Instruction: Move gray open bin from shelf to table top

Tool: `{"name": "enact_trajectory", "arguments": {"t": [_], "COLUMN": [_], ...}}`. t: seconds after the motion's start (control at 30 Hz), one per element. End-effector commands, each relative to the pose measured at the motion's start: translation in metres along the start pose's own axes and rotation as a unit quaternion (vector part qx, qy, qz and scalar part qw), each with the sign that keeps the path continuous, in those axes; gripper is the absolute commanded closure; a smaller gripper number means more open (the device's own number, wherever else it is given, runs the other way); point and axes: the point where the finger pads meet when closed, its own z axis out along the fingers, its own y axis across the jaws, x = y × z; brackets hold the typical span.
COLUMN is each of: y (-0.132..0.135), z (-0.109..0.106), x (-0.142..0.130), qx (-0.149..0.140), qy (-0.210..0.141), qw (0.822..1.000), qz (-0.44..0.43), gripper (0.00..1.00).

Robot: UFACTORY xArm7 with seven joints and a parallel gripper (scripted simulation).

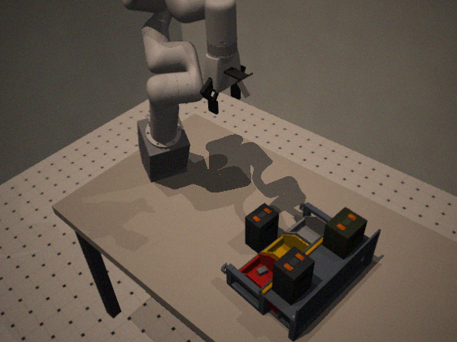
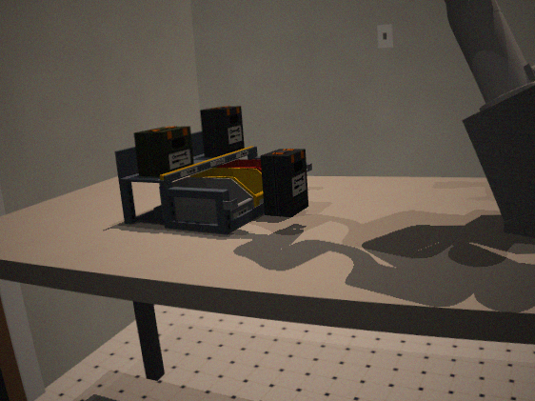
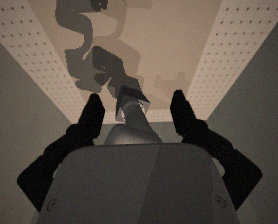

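Note:
The gray open bin (image 1: 306,231) (image 2: 195,209) sits at the end of a low blue-gray shelf (image 1: 341,272) (image 2: 125,164), on the table's right side. A yellow bin (image 1: 285,244) (image 2: 239,180) stands beside it, then a red bin (image 1: 253,266) (image 2: 246,164) holding a small gray part. My gripper (image 1: 224,95) (image 3: 136,100) is open and empty. It hangs high above the table, close to the robot base (image 1: 163,155) (image 2: 505,153) and far from the shelf. It does not show in the exterior view. The wrist view shows no bins, only table, shadows, dotted floor and my own base and arm.
Three dark boxes with orange marks stand around the bins: one on the table (image 1: 262,226) (image 2: 285,182) beside the shelf, two (image 1: 293,274) (image 1: 345,231) on the shelf top. The tan table (image 1: 163,228) (image 2: 333,201) stands on a dotted floor (image 1: 36,220).

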Motion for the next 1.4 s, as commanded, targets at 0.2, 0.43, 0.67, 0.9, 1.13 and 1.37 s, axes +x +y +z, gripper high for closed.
{"name": "enact_trajectory", "arguments": {"t": [0.2,0.43,0.67,0.9,1.13,1.37], "y": [-0.001,0.0,0.0,0.0,0.0,0.0], "z": [-0.006,-0.056,-0.056,-0.085,-0.105,-0.105], "x": [-0.001,-0.001,-0.001,0.0,0.0,0.0], "qx": [0.001,0.001,0.001,0.001,0.001,0.001], "qy": [-0.003,-0.003,-0.003,-0.003,-0.003,-0.003], "qw": [1.0,1.0,1.0,1.0,1.0,1.0], "qz": [-0.001,-0.001,-0.001,-0.001,-0.001,-0.001], "gripper": [0.0,0.0,0.0,0.0,0.0,0.0]}}
